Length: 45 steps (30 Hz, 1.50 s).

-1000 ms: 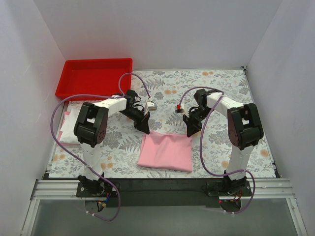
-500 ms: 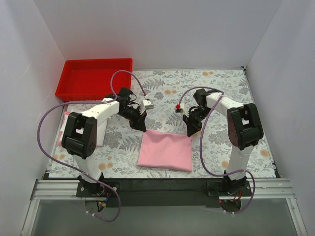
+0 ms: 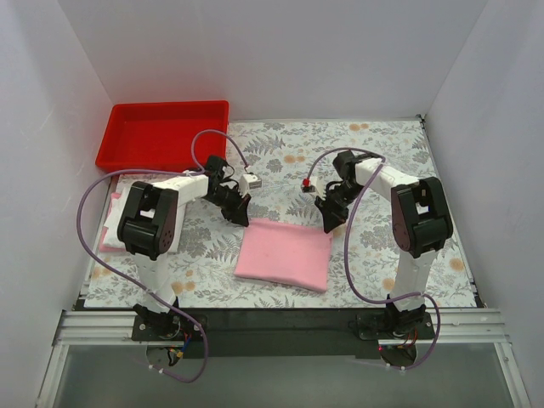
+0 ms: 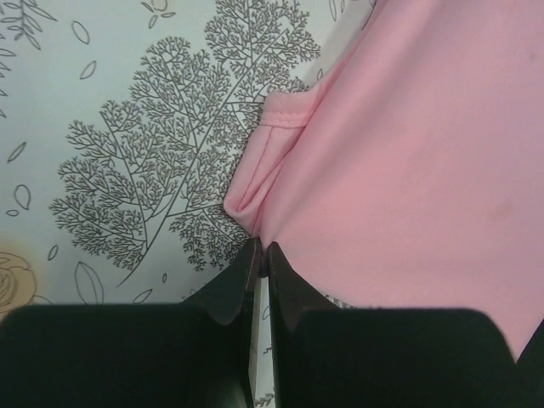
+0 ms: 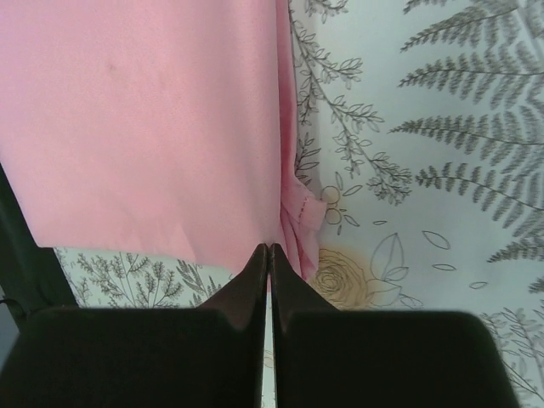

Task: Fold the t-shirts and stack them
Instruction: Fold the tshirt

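Observation:
A folded light pink t-shirt [image 3: 285, 253] lies on the floral tablecloth between the arms. My left gripper [image 3: 245, 219] is shut on its far left corner; the left wrist view shows the cloth [image 4: 408, 170] bunched at the closed fingertips [image 4: 260, 251]. My right gripper [image 3: 329, 225] is shut on its far right corner; the right wrist view shows the shirt [image 5: 144, 127] with its hem pinched at the tips [image 5: 269, 251]. More folded shirts, white and pink [image 3: 113, 228], lie at the left edge, partly hidden behind my left arm.
A red plastic tray [image 3: 161, 134] stands at the back left. White walls close in the table on three sides. The grey floral tablecloth [image 3: 382, 153] covers the table.
My left arm swung its elbow out to the left and back. Both grippers keep hold of the shirt's far corners, and the shirt has shifted slightly away from the arm bases.

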{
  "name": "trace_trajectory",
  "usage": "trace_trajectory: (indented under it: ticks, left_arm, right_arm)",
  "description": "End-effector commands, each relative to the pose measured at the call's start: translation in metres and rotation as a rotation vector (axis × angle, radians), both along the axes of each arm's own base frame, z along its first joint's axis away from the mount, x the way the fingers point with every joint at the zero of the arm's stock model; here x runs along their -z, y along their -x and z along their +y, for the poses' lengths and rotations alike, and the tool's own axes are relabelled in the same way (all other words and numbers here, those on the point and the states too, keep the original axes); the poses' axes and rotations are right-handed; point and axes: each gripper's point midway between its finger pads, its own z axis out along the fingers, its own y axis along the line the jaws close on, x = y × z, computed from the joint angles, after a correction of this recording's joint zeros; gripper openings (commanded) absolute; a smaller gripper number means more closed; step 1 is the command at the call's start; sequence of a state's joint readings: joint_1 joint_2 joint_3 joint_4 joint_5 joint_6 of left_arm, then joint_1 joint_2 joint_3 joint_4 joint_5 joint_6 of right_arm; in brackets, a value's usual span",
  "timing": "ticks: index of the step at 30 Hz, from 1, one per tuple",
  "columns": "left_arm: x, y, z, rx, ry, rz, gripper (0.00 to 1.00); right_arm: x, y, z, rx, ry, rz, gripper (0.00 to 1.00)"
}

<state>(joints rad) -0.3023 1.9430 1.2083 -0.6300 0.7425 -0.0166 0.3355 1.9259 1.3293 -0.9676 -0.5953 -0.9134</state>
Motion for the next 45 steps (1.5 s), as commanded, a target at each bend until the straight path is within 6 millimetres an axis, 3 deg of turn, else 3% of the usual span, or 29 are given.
trace_trajectory:
  ticks: [1, 6, 9, 17, 26, 27, 28, 29, 30, 31, 32, 33, 35, 36, 38, 40, 41, 43, 45]
  left_arm:
    - [0.003, -0.025, 0.008, -0.033, -0.052, -0.083, 0.00]
    - [0.005, -0.025, 0.009, -0.040, -0.061, -0.077, 0.00]
    - [0.008, -0.026, 0.009, -0.052, -0.063, -0.069, 0.00]
    - [0.016, -0.057, 0.006, -0.153, -0.089, -0.072, 0.00]
    - [0.001, -0.101, 0.003, -0.252, -0.098, -0.160, 0.00]
    - [-0.010, -0.110, 0.000, -0.263, -0.085, -0.183, 0.13]
    - [-0.018, -0.113, -0.001, -0.280, -0.077, -0.186, 0.19]
    - [-0.027, -0.116, -0.002, -0.290, -0.062, -0.195, 0.23]
    - [-0.049, -0.119, -0.005, -0.300, -0.031, -0.226, 0.30]
    - [-0.064, -0.120, -0.009, -0.330, 0.001, -0.219, 0.31]
    - [-0.080, -0.115, -0.015, -0.324, 0.049, -0.211, 0.34]
    - [-0.106, -0.110, -0.019, -0.330, 0.095, -0.222, 0.39]
    - [-0.126, -0.093, -0.027, -0.377, 0.161, -0.141, 0.40]
    - [-0.146, -0.079, -0.035, -0.362, 0.223, -0.110, 0.40]
    - [-0.144, -0.047, -0.045, -0.387, 0.257, 0.036, 0.48]
    - [-0.155, -0.020, -0.057, -0.374, 0.313, 0.128, 0.59]
    - [-0.143, 0.003, -0.063, -0.412, 0.306, 0.258, 0.61]
    - [-0.156, 0.026, -0.076, -0.389, 0.390, 0.339, 0.62]
    - [-0.154, 0.056, -0.089, -0.389, 0.450, 0.442, 0.64]
  right_arm:
    - [-0.012, -0.020, -0.001, 0.015, 0.019, -0.059, 0.01]
    - [-0.020, -0.032, -0.006, 0.011, 0.042, -0.115, 0.01]
    - [-0.011, -0.039, -0.009, 0.009, 0.071, -0.133, 0.01]
    - [0.015, -0.096, -0.012, 0.133, 0.166, -0.259, 0.01]
    - [-0.008, -0.151, -0.016, 0.242, 0.187, -0.422, 0.01]
    - [-0.013, -0.156, -0.016, 0.253, 0.185, -0.432, 0.02]
    - [-0.019, -0.160, -0.017, 0.264, 0.185, -0.445, 0.19]
    - [-0.034, -0.167, -0.018, 0.286, 0.176, -0.479, 0.27]
    - [-0.042, -0.167, -0.017, 0.314, 0.162, -0.477, 0.35]
    - [-0.052, -0.167, -0.016, 0.331, 0.143, -0.485, 0.53]
    - [-0.075, -0.162, -0.012, 0.346, 0.091, -0.503, 0.59]
    - [-0.086, -0.158, -0.009, 0.366, 0.061, -0.498, 0.61]
    - [-0.118, -0.141, 0.002, 0.371, -0.042, -0.493, 0.62]
    - [-0.119, -0.126, 0.006, 0.397, -0.069, -0.440, 0.63]
    - [-0.140, -0.099, 0.021, 0.384, -0.191, -0.376, 0.68]
    - [-0.134, -0.068, 0.030, 0.415, -0.250, -0.230, 0.70]
    - [-0.143, -0.049, 0.041, 0.394, -0.329, -0.153, 0.70]
    - [-0.132, -0.021, 0.050, 0.429, -0.369, 0.006, 0.71]
    - [-0.138, -0.001, 0.062, 0.413, -0.454, 0.121, 0.71]
